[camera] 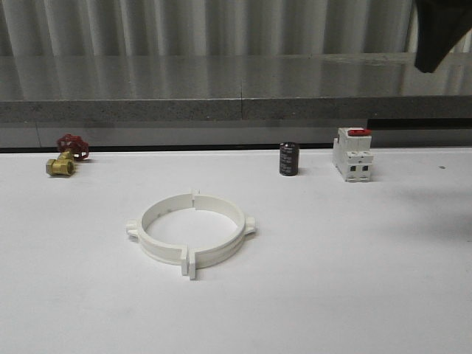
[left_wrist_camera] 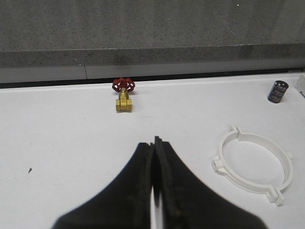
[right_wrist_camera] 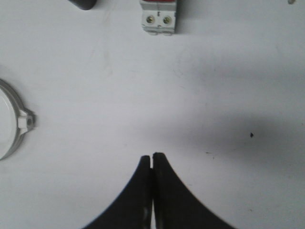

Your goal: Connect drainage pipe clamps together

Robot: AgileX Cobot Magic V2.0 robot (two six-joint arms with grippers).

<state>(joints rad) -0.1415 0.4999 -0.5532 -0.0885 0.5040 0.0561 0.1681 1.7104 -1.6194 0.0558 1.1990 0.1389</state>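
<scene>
The two white drainage pipe clamps (camera: 191, 232) lie on the table as one ring, their flat end flanges meeting at the front and back. The left wrist view has the ring (left_wrist_camera: 252, 164) off to one side of my left gripper (left_wrist_camera: 154, 142), which is shut on nothing above bare table. Part of the ring with a side tab (right_wrist_camera: 19, 121) sits at the edge of the right wrist view. My right gripper (right_wrist_camera: 152, 156) is shut and empty over bare table, well apart from the ring. A dark piece of the right arm (camera: 441, 29) hangs at the top right of the front view.
A brass valve with a red handle (camera: 65, 155) sits at the back left. A black capacitor (camera: 289, 158) and a white breaker with a red switch (camera: 352, 154) stand at the back right. A grey ledge (camera: 236, 88) runs behind the table.
</scene>
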